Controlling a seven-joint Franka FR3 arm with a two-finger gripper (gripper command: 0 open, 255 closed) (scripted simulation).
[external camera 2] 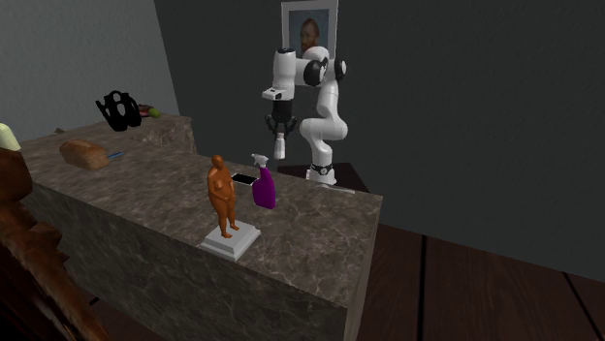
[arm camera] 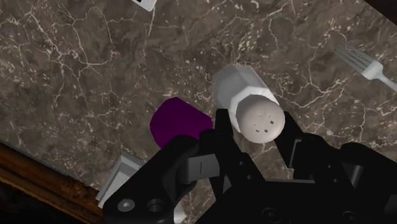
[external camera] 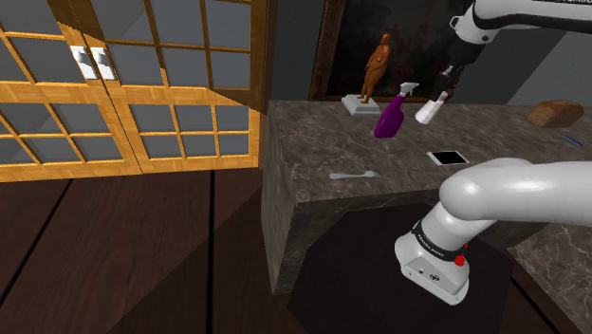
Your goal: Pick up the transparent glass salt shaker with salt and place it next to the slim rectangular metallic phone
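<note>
Wooden lattice screen [external camera: 123,95] stands off the counter's end, on the shoulder view's left. Dark veined stone counter [external camera: 313,142] carries everything else. White arm [external camera: 512,194] reaches from the stand out over the top. Dark framed picture [external camera: 408,43] on the wall behind the counter. Brown figurine [external camera: 373,71] upright on a pale square base, nr the counter's far edge in shoulder view. Purple spray bottle [external camera: 391,119] w/ pale trigger head stands just beside the figurine, on the side twd the stand. Bread loaf [external camera: 555,114] well apart at the shoulder view's right. Gripper [arm camera: 257,130] is clamped on the salt shaker [arm camera: 251,105]: one black finger each side of the white holed cap, both touching it. Shaker looks pale/white and hangs tilted under the hand, apparently clear of the stone, above the spot btwn spray bottle and phone [external camera: 448,157]. Phone lies flat, screen up, nearer the stand, apart from the shaker. Grey fork [external camera: 354,175] lies flat nr the counter edge closest to the screen.
</note>
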